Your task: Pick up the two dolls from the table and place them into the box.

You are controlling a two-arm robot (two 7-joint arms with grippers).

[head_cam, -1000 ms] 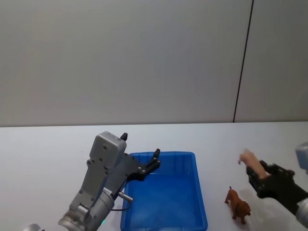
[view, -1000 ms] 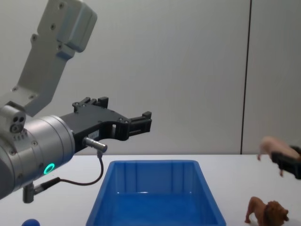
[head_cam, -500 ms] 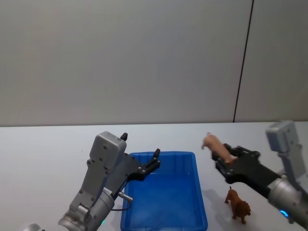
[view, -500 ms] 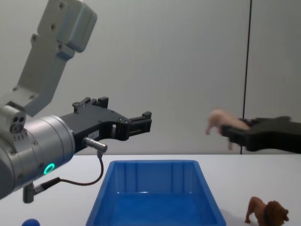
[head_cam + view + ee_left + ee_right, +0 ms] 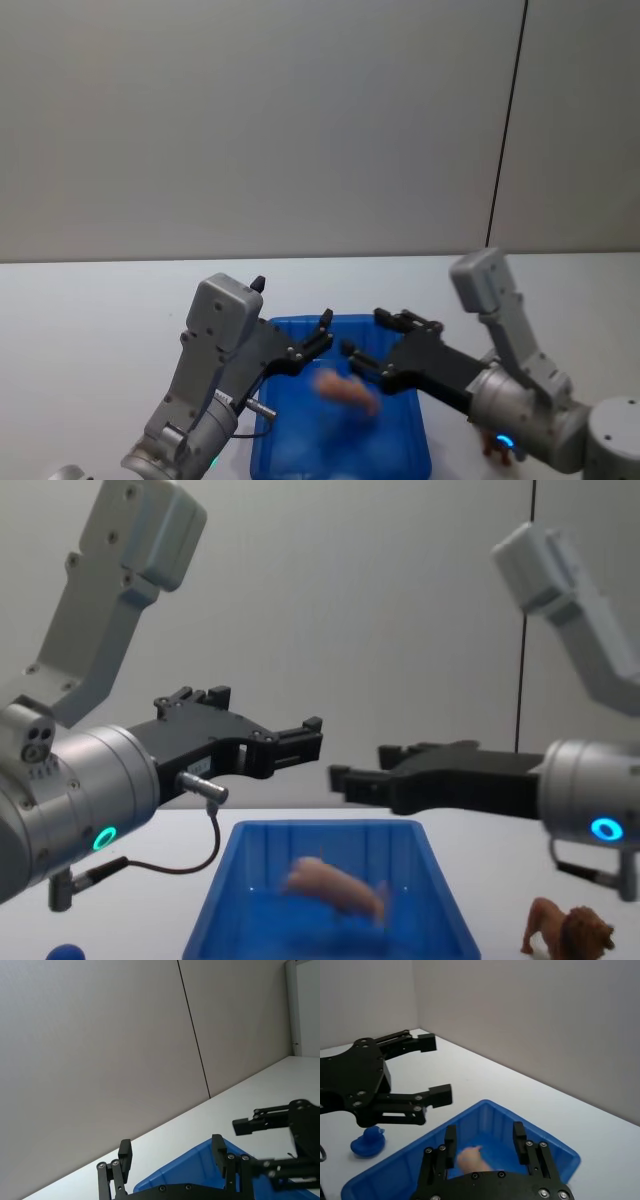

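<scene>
The pale pink pig doll shows blurred inside the blue box, apart from both grippers. My right gripper hangs open just above the box, over the pig. In the right wrist view the pig lies below my open right gripper, within the box. The brown lion doll stands on the white table to the right of the box. My left gripper hovers open above the box's left rim, holding nothing.
A small blue rounded object sits on the table left of the box, also low in the chest view. Both arms crowd the space over the box. A grey wall stands behind the table.
My right arm swung left from beside the lion to above the box, carrying the pig. Its fingers have opened and the pig has dropped into the box. The left arm stayed still.
</scene>
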